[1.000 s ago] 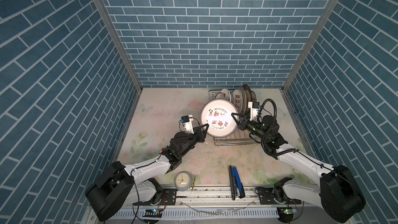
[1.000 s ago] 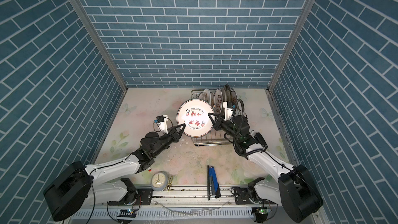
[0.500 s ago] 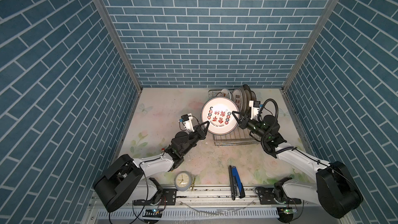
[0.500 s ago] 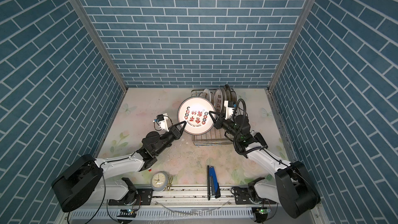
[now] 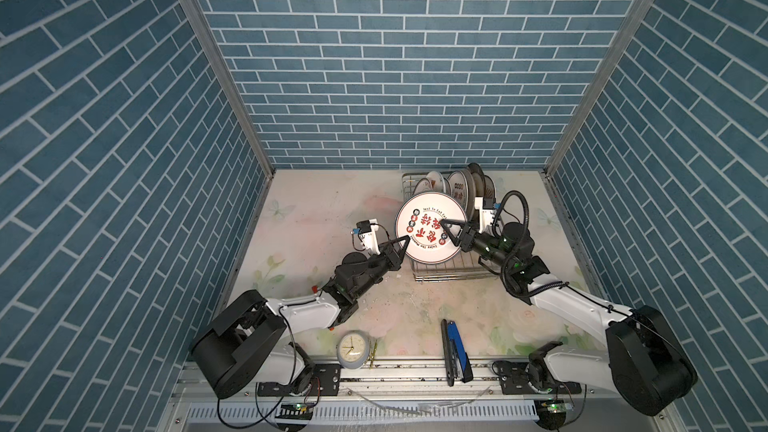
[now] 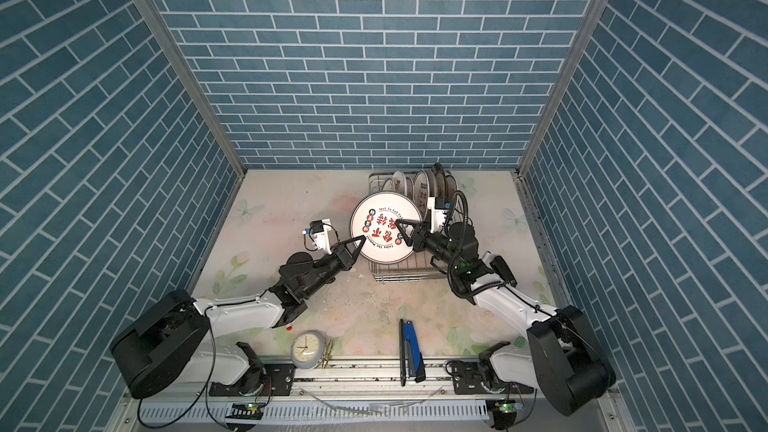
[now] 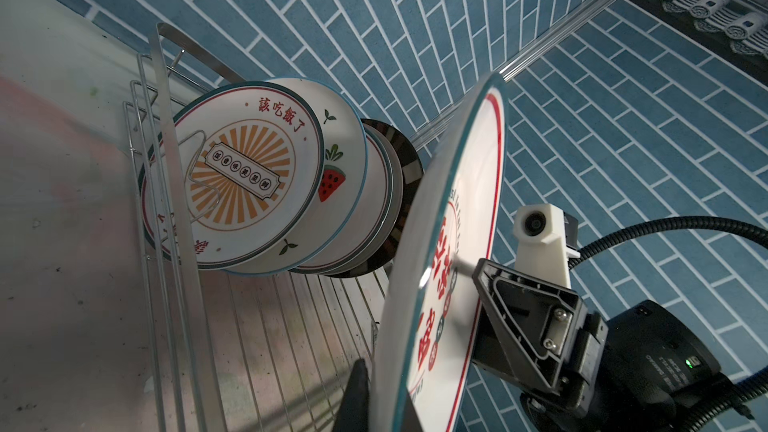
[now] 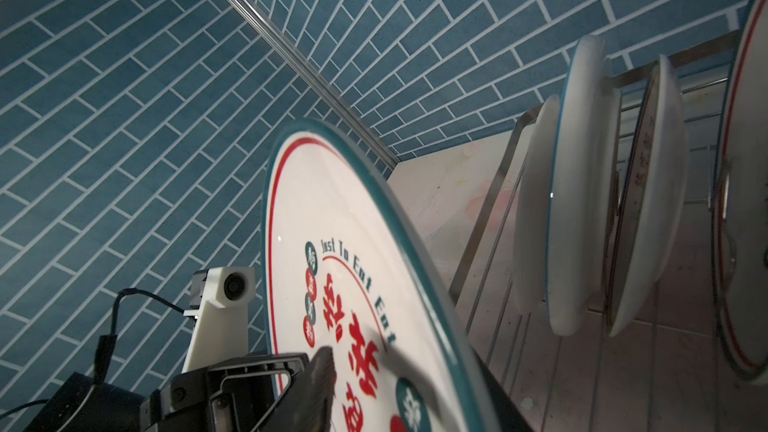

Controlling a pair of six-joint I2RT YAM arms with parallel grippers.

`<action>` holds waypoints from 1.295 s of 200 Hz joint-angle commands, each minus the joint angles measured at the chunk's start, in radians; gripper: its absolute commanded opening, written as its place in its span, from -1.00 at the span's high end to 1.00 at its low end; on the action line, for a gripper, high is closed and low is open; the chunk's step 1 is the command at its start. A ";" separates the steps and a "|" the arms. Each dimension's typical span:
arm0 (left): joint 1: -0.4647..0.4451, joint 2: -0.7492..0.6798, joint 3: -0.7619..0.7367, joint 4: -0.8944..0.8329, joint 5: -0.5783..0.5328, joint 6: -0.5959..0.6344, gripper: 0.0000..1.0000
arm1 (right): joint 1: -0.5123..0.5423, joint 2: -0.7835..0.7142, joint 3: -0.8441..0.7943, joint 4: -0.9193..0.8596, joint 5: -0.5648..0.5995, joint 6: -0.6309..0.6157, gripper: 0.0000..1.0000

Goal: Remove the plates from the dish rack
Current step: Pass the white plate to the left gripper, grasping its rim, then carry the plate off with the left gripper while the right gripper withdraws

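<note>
A large white plate (image 5: 419, 218) (image 6: 376, 218) with red characters and a teal rim is held on edge above the front of the dish rack (image 5: 449, 274) (image 6: 399, 277). My left gripper (image 5: 404, 241) (image 6: 362, 239) (image 7: 384, 405) is shut on its left rim. My right gripper (image 5: 449, 233) (image 6: 402, 233) (image 8: 409, 392) is open, its jaws spread on either side of the plate's right rim. Several more plates (image 5: 461, 189) (image 6: 424, 189) (image 7: 249, 172) (image 8: 577, 201) stand upright at the back of the rack.
A small round clock (image 5: 352, 351) and a blue and black stapler (image 5: 455, 347) lie near the table's front edge. Tiled walls close in the left, right and back sides. The rack stands at the back right of the table.
My left gripper closed on the plate's left rim. The plate turned in its plane. My right gripper's jaws have spread off the plate.
</note>
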 commanded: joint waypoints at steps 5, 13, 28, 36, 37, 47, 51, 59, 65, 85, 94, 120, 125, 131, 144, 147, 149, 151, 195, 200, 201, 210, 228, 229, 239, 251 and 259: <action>0.008 -0.009 -0.022 0.125 0.006 -0.012 1.00 | 0.005 -0.001 -0.002 0.024 -0.036 0.014 -0.38; 0.014 -0.013 -0.031 0.138 0.005 -0.021 1.00 | 0.005 -0.001 -0.001 0.020 -0.038 0.015 -0.50; 0.034 -0.022 -0.037 0.143 0.017 -0.040 1.00 | 0.005 -0.003 0.002 0.015 -0.041 0.014 -0.70; 0.045 -0.024 -0.040 0.148 0.031 -0.051 1.00 | 0.005 -0.004 0.000 0.014 -0.034 0.014 -0.88; 0.046 -0.024 -0.040 0.149 0.033 -0.052 1.00 | 0.005 -0.004 0.000 0.013 -0.033 0.014 -0.90; 0.063 -0.027 -0.048 0.163 0.043 -0.068 1.00 | 0.005 -0.007 -0.003 0.009 -0.024 0.011 -0.98; 0.071 -0.027 -0.052 0.170 0.047 -0.073 1.00 | 0.004 -0.007 -0.003 0.007 -0.020 0.008 -0.97; 0.088 -0.032 -0.058 0.178 0.053 -0.086 1.00 | 0.005 -0.010 -0.005 0.003 -0.013 0.004 -0.98; 0.104 -0.031 -0.061 0.179 0.056 -0.098 1.00 | 0.006 -0.012 -0.006 -0.003 -0.007 -0.001 -0.97; 0.160 -0.022 -0.067 0.194 0.076 -0.144 1.00 | 0.006 -0.015 -0.008 -0.008 0.007 -0.016 -0.97; 0.177 -0.017 -0.075 0.213 0.076 -0.153 1.00 | 0.006 -0.015 -0.006 -0.009 0.013 -0.024 -0.98; 0.220 -0.036 -0.063 0.140 0.064 -0.154 1.00 | 0.014 -0.017 -0.006 -0.014 0.042 -0.049 -0.98; 0.232 -0.045 -0.054 0.105 0.064 -0.167 1.00 | 0.017 -0.015 -0.003 -0.018 0.050 -0.054 -0.98; 0.245 -0.052 -0.049 0.079 0.064 -0.185 1.00 | 0.020 -0.014 0.000 -0.024 0.058 -0.061 -0.97; 0.275 -0.063 -0.055 0.073 0.058 -0.196 1.00 | 0.031 -0.005 0.014 -0.042 0.078 -0.080 -0.97; 0.281 -0.066 -0.057 0.071 0.055 -0.201 1.00 | 0.034 -0.002 0.017 -0.047 0.085 -0.083 -0.97; 0.288 -0.067 -0.059 0.070 0.053 -0.205 1.00 | 0.038 -0.002 0.019 -0.049 0.089 -0.086 -0.98; 0.294 -0.071 -0.059 0.068 0.052 -0.207 1.00 | 0.039 0.000 0.023 -0.053 0.095 -0.089 -0.97; 0.442 -0.087 -0.016 -0.118 0.025 -0.244 1.00 | 0.127 0.051 0.095 -0.115 0.185 -0.184 -0.98; 0.452 -0.082 -0.015 -0.129 0.009 -0.244 1.00 | 0.138 0.059 0.103 -0.121 0.186 -0.194 -0.98; 0.454 -0.082 -0.014 -0.132 0.006 -0.244 1.00 | 0.140 0.060 0.106 -0.122 0.187 -0.197 -0.98; 0.466 -0.072 -0.007 -0.153 -0.020 -0.233 1.00 | 0.158 0.072 0.122 -0.131 0.188 -0.217 -0.98; 0.494 -0.040 -0.001 -0.149 -0.032 -0.233 1.00 | 0.195 0.096 0.163 -0.166 0.201 -0.263 -0.98; 0.495 -0.038 -0.001 -0.148 -0.033 -0.234 1.00 | 0.198 0.097 0.164 -0.168 0.202 -0.266 -0.98; 0.516 -0.019 0.006 -0.156 -0.036 -0.247 1.00 | 0.219 0.109 0.185 -0.193 0.221 -0.290 -0.98; 0.549 0.011 0.021 -0.159 -0.027 -0.261 1.00 | 0.240 0.123 0.208 -0.218 0.241 -0.323 -0.98; 0.574 0.036 0.032 -0.162 -0.013 -0.279 1.00 | 0.258 0.135 0.222 -0.238 0.258 -0.344 -0.98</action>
